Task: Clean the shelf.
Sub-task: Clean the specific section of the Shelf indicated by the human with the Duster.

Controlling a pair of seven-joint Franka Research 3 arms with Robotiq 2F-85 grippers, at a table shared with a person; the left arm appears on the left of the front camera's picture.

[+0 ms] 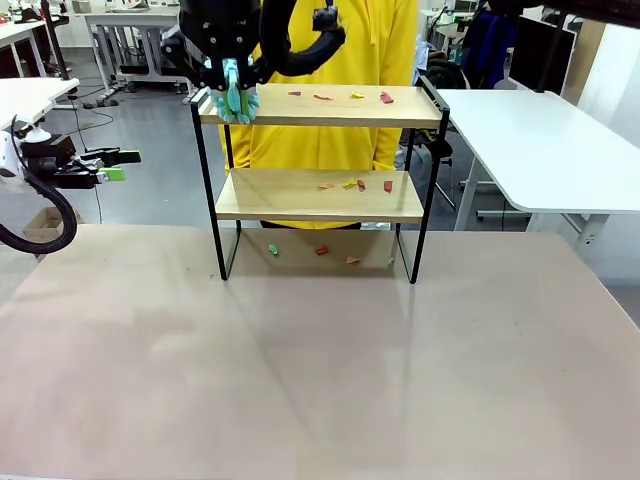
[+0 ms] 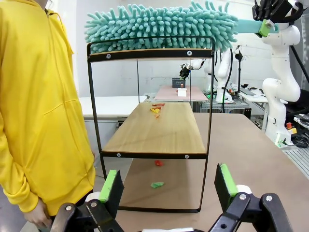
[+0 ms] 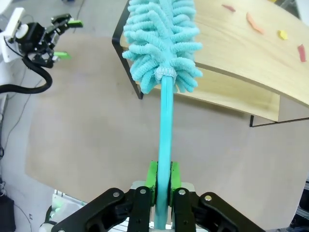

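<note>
While the right gripper (image 3: 162,180) clamps a duster (image 3: 161,43) atop the shelf (image 1: 300,195), which stands on the table (image 1: 300,360), the left gripper (image 2: 168,186) hangs open beside the shelf. A hard sweep could tip it.

Pretty clearly a robotics lab, not anyone's home. Plain white desks (image 1: 545,140) on metal legs stand all around on a bare grey floor (image 1: 150,190). Loose cables (image 1: 95,100) trail across it, a cardboard box (image 1: 40,225) sits down there too, and the robot's white right arm (image 2: 282,72) stands on a pedestal beside the tabletop (image 1: 320,350).
</note>
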